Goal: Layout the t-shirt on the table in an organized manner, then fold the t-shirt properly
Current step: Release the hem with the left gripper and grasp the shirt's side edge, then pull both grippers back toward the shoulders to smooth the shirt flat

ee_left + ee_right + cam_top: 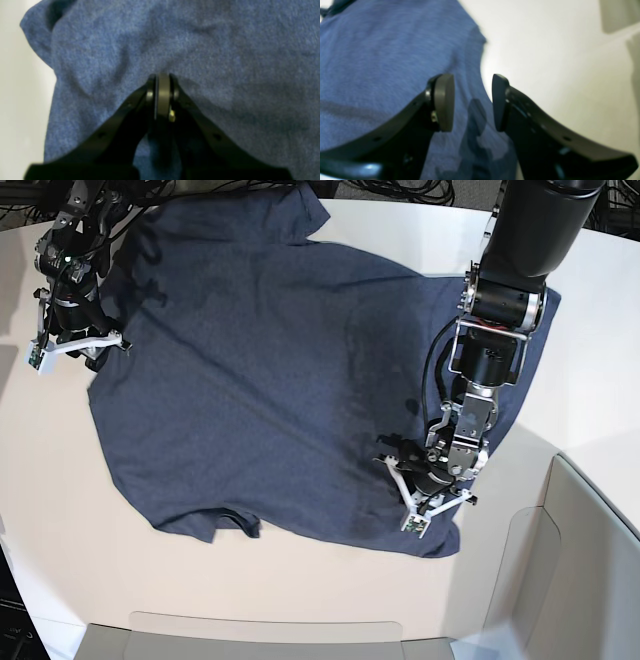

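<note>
T-shirt (270,370) sprawled across the middle of the counter (300,580), dark heathered blue, plain side up, no lettering showing. Nearest the camera in the base view, grey translucent bin walls (560,560) run along the bottom and lower right of the frame, standing just off the cloth's lower edge. A short sleeve (215,525) lies bunched at the lower left of the garment.

Left tool (428,475) is down on the shirt at the lower right of the frame, tips pressed together; its wrist view shows the fabric puckering right at the closed pads, so it looks to be pinching a small fold of cloth. Off-white counter shows as a strip at that view's left edge.

Right tool (75,340) sits at the upper left of the base view, over the shirt's edge, its pads (443,102) spread apart with nothing between them. Further back, a sleeve reaches the far counter edge, with black cables (400,190) beyond.
</note>
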Robot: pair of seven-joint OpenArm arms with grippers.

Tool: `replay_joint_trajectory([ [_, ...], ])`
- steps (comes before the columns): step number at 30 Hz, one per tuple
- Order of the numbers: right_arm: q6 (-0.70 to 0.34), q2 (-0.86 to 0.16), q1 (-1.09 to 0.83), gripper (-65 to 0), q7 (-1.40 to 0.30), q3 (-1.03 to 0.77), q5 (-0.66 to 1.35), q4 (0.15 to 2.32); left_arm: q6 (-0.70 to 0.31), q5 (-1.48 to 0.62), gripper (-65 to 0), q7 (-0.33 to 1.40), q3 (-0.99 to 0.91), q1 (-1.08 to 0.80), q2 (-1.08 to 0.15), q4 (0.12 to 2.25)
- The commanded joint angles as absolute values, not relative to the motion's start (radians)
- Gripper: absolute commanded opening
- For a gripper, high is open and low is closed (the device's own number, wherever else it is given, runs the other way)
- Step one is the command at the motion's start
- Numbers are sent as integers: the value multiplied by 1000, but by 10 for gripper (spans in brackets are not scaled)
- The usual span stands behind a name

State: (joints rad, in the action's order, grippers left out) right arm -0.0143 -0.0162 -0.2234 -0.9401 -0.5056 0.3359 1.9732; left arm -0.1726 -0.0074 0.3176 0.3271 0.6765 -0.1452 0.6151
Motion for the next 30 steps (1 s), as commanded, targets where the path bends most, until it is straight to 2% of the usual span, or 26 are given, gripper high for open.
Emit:
replay_joint_trajectory([
  [1,-18,-24,-211,-402,-920,-509,337,1989,-165,15,-650,374,325,688,-160,613],
  [4,-18,-24,-189,-402,-918,-506,337,1991,-165,13,-650,375,320,662,-180,625],
  [8,-18,-5,-159,-402,-918,-492,340,1994,-179,12,-639,387,209,595,-182,794],
  [10,-18,10,-147,-402,-918,-484,340,1997,-226,12,-588,450,137,561,-179,909],
  [12,-18,15,-125,-402,-918,-463,340,1997,-298,10,-497,521,76,538,-151,1032],
  [14,-18,15,-111,-401,-918,-432,340,1997,-325,10,-422,576,39,522,-125,1133],
  [16,-18,15,-96,-401,-918,-415,340,1997,-358,10,-394,634,30,496,-117,1247],
  [21,-25,28,-94,-401,-917,-348,341,2011,-430,10,-432,757,25,406,-120,1521],
  [25,-25,33,-151,-401,-917,-320,341,2012,-437,12,-468,848,25,292,-163,1721],
  [27,-25,33,-186,-401,-917,-320,341,2012,-437,12,-509,871,25,220,-191,1785],
  [30,-27,28,-248,-402,-917,-321,341,2012,-437,12,-614,880,25,127,-240,1854],
])
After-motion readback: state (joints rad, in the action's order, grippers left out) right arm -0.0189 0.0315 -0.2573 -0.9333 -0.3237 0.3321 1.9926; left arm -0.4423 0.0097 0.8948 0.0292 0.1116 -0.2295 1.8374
